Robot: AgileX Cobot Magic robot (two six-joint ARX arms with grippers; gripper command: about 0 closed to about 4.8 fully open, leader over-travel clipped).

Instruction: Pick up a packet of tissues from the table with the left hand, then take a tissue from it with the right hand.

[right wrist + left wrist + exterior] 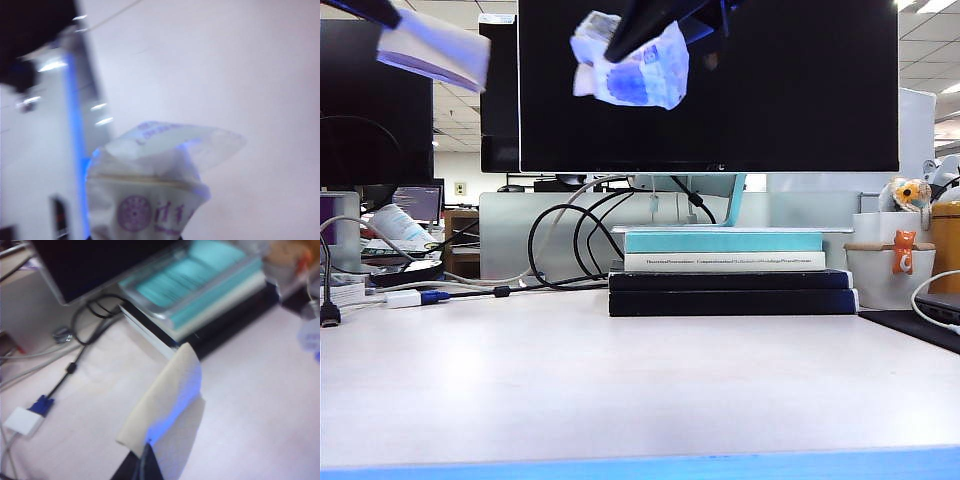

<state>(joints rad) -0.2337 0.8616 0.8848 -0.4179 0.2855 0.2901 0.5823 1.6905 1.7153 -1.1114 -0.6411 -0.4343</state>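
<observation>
Left gripper [388, 18]: jaws together, clamped on one edge of the folded tissue [432, 52], held high at the far left above the tabletop [620, 380]. Right gripper [625, 40]: jaws clamped on the top of the packet of tissues [640, 70], held aloft at centre in front of the monitor [800, 90], its flap open. The two loads hang well apart. Open tabletop runs from the blue near edge to the stacked books [730, 285] and cables [560, 240].
</observation>
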